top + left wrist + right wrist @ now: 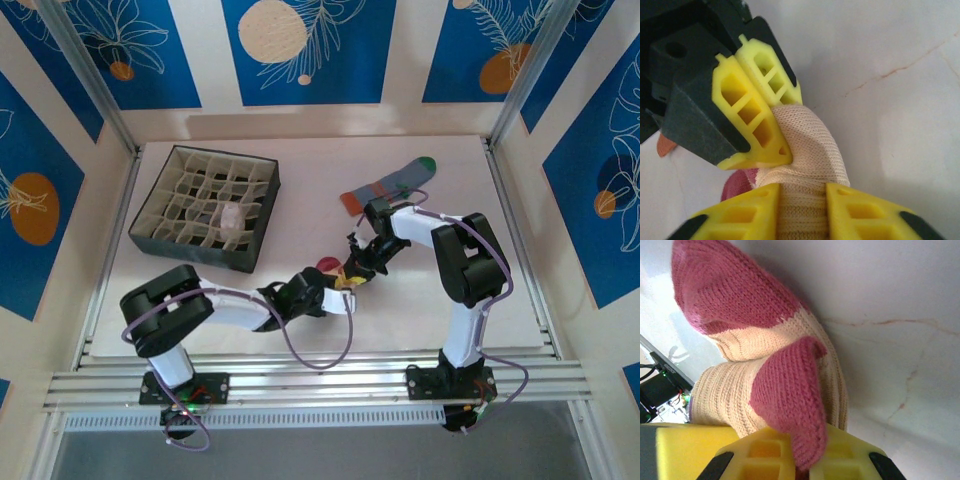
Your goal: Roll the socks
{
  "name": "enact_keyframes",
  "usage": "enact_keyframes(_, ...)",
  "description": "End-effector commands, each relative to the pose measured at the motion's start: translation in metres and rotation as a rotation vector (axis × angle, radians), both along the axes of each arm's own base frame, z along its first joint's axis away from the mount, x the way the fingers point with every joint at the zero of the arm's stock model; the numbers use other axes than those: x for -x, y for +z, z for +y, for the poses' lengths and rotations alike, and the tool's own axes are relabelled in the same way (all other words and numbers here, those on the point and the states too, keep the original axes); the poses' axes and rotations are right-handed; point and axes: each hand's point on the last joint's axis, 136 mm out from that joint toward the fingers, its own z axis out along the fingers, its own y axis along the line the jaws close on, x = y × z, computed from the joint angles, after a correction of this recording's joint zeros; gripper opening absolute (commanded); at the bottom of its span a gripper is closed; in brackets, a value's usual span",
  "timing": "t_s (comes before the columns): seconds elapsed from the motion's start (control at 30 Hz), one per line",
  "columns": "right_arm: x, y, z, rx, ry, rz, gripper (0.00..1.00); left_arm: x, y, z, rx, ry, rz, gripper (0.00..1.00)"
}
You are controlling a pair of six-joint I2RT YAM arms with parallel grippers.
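Peach sock [765, 355] lies bunched on the worktop [300, 160] near the front, right hand [805, 457] pinched on its maroon flap, left hand [802, 212] squeezing its body, so they should roll slowly and keep it tight.

Entry: you have no text, label, brand, number or sign to read here, on any surface in any of the three views.
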Motion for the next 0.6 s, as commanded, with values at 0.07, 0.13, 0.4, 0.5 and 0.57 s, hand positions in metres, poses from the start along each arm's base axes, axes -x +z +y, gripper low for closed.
enact_keyframes(0.07, 0.032, -0.018, -0.019, 0.116, 0.05, 0.08, 0.14, -0.009, -0.028, 0.014, 0.018, 0.116, 0.169, 0.12)
enact_keyframes(0.13, 0.033, -0.011, -0.018, 0.089, 0.049, 0.062, 0.19, -0.007, -0.03, 0.018, 0.095, 0.134, 0.331, 0.11)
enact_keyframes(0.4, 0.017, 0.032, -0.009, -0.114, -0.002, -0.012, 0.4, -0.013, -0.042, 0.033, 0.315, 0.205, 0.919, 0.05)
enact_keyframes(0.5, 0.004, 0.054, -0.005, -0.206, -0.053, -0.063, 0.42, -0.018, -0.048, 0.038, 0.35, 0.251, 1.031, 0.05)
enact_keyframes(0.57, -0.005, 0.062, -0.008, -0.217, -0.081, -0.112, 0.43, -0.022, -0.051, 0.04, 0.363, 0.285, 1.102, 0.05)
